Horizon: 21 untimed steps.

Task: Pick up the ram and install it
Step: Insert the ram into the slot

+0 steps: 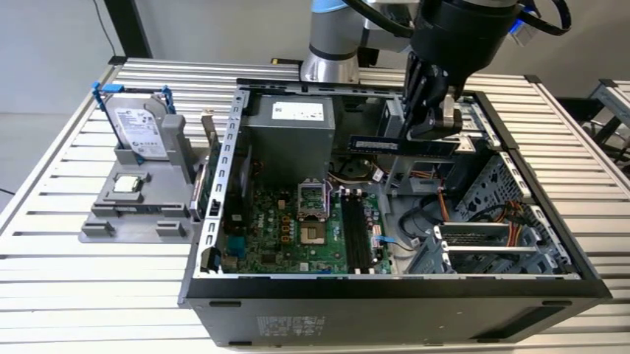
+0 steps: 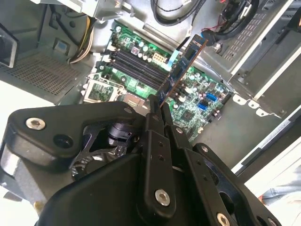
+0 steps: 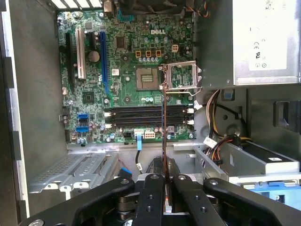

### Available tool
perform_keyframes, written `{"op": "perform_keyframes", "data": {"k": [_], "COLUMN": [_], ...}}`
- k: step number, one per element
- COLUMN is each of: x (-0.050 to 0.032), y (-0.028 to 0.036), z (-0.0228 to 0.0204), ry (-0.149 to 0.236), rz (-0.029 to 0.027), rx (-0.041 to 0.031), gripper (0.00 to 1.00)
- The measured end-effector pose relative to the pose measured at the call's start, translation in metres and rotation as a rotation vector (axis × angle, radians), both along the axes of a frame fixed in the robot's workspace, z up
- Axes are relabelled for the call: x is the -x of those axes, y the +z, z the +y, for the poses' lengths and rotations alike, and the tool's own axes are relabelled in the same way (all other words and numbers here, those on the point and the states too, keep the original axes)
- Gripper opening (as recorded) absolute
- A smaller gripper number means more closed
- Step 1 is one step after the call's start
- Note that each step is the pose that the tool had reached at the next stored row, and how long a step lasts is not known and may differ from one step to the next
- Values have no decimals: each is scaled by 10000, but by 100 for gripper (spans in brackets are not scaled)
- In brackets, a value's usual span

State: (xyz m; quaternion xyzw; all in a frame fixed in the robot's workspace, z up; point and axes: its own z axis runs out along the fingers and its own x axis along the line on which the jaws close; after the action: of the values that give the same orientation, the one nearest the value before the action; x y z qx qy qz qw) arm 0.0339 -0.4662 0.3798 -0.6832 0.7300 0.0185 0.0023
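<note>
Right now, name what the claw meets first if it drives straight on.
Probably the black memory slots on the motherboard, touched first by the ram the claw grips; depth is unclear.

**Exterior view.** The camera stands off the arm [image 1: 335, 37], high up on the open side of the computer case [image 1: 394, 302], and faces obliquely down. It sits far enough back to take in the whole case and the slatted table [image 1: 88, 295] around it.

**First wrist view.** The camera looks almost straight down past the gripper [image 3: 165, 183] onto the motherboard [image 3: 127, 80] at close range.

**Second wrist view.** The camera is equally close but views the board at a slant, so the scene appears tilted.

**Shared coverage.** All three views include the motherboard and its memory slots [image 3: 141, 115]. Both wrist views show the ram [image 3: 163, 127] in the foreground.
</note>
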Motion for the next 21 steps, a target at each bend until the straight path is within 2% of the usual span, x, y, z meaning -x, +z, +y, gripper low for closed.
{"op": "perform_keyframes", "data": {"k": [13,21], "x": [-1,-2], "y": [0,0], "z": [0,0], "ry": [-13,-631], "rz": [0,0], "rx": [3,3], "gripper": [0,0]}}
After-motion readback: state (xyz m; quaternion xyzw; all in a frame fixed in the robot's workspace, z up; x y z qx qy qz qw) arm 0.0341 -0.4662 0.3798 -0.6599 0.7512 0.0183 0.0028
